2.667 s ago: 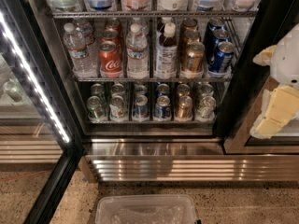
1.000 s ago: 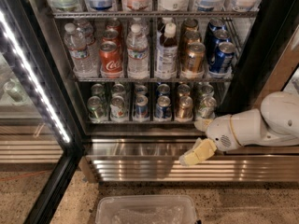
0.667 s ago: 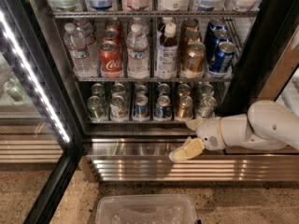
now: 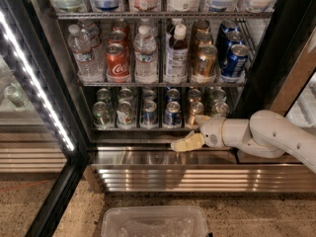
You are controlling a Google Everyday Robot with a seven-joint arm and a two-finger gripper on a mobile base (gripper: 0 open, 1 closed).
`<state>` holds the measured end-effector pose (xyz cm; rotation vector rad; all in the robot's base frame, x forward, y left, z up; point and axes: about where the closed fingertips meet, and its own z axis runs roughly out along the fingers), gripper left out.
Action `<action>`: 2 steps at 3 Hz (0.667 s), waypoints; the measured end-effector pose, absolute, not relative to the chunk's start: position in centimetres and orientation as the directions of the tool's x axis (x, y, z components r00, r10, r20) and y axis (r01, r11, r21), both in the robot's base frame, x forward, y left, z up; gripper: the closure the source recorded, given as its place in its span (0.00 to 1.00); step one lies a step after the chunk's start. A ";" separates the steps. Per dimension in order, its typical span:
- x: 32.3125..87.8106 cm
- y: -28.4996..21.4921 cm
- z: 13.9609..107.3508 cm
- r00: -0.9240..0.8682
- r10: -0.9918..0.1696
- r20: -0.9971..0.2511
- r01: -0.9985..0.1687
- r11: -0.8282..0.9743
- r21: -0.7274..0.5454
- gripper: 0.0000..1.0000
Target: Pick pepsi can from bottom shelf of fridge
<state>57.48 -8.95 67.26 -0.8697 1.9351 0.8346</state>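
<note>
The fridge (image 4: 276,58) stands open in the camera view. Its bottom shelf (image 4: 133,128) holds lanes of small cans. Two blue pepsi cans (image 4: 172,113) stand at the front of the middle lanes, with green-silver cans (image 4: 102,115) to their left and a copper-brown can (image 4: 195,112) to their right. My gripper (image 4: 193,131) reaches in from the right on a white arm. It is open and empty at the shelf's front edge, just right of and below the pepsi cans, in front of the copper-brown can.
The glass door with a bright LED strip (image 4: 34,83) hangs open at the left. The shelf above holds water bottles (image 4: 146,58), a red Coca-Cola can (image 4: 117,62) and taller cans. A steel base grille (image 4: 197,179) runs below. A clear plastic bin (image 4: 153,223) sits on the floor.
My arm has swung in from the right edge and moved left along the fridge's base. The gripper now sits at the bottom shelf's front, near the copper-brown can.
</note>
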 end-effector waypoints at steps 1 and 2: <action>57.8 -9.0 67.2 -0.410 -0.254 -0.876 -0.808 0.546 0.220 0.00; 58.3 -8.3 67.0 -0.404 -0.216 -0.889 -0.805 0.546 0.233 0.00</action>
